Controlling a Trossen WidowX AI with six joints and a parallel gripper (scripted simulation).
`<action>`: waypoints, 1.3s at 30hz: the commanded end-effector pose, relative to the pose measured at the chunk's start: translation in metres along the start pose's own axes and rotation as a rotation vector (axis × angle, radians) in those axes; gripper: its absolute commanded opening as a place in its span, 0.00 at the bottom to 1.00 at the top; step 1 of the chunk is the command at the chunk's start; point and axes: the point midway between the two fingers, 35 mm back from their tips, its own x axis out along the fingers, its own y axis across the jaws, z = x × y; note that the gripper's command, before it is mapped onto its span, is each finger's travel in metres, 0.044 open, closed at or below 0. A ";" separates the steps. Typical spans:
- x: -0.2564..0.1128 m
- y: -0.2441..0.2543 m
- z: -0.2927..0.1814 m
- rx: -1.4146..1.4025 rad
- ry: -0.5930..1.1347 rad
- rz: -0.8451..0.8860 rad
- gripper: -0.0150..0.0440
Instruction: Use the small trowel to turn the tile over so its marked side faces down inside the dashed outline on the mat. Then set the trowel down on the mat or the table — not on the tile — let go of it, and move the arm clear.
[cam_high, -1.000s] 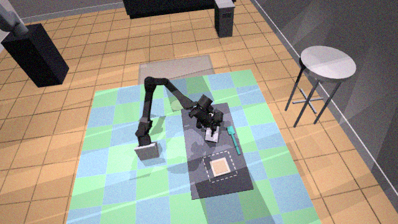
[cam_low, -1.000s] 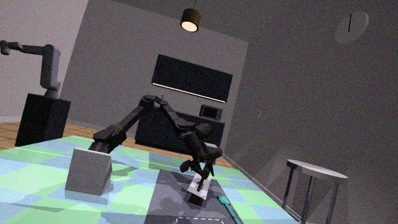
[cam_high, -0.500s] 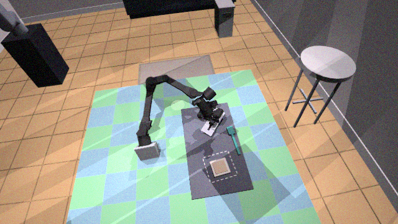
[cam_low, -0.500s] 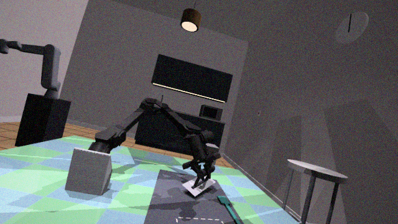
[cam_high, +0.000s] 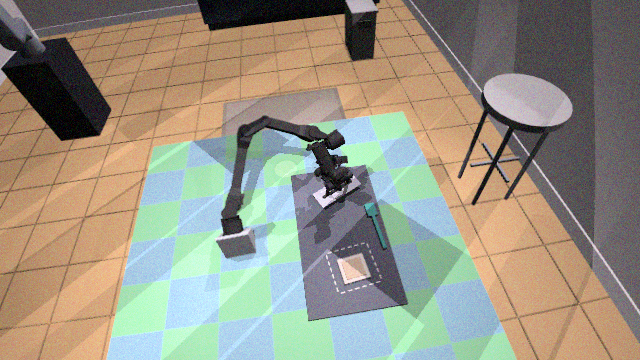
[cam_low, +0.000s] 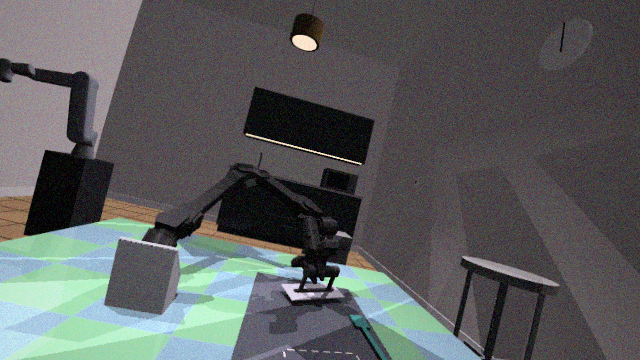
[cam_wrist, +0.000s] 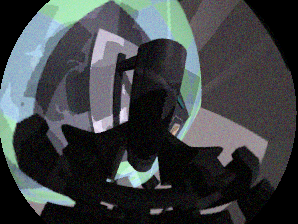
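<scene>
The tile (cam_high: 354, 268) lies flat inside the dashed outline (cam_high: 367, 243) on the dark mat (cam_high: 320, 302) (cam_low: 256, 322). Its upper face shows a plain tan area with a pale rim; no dark mark shows on it. Its underside is hidden. My gripper (cam_high: 334, 181) (cam_low: 318, 272) (cam_wrist: 145, 123) is shut on the trowel's thick dark handle. The trowel's pale rectangular blade (cam_high: 322, 201) (cam_low: 312, 296) (cam_wrist: 102, 75) is roughly level at the far part of the mat, well away from the tile. Whether the blade touches the mat cannot be told.
A teal spatula-like tool (cam_high: 378, 229) (cam_low: 369, 336) lies along the mat's right side, between the trowel and the tile's right. The arm's grey base block (cam_high: 237, 243) (cam_low: 141, 277) stands left of the mat. A round stool (cam_high: 527, 100) (cam_low: 507, 272) stands off to the right.
</scene>
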 end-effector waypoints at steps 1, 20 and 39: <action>-0.016 0.011 -0.003 0.074 0.070 -0.067 0.25; -0.053 0.037 -0.015 0.187 0.188 -0.205 0.25; -0.029 0.056 -0.013 0.187 0.186 -0.200 0.25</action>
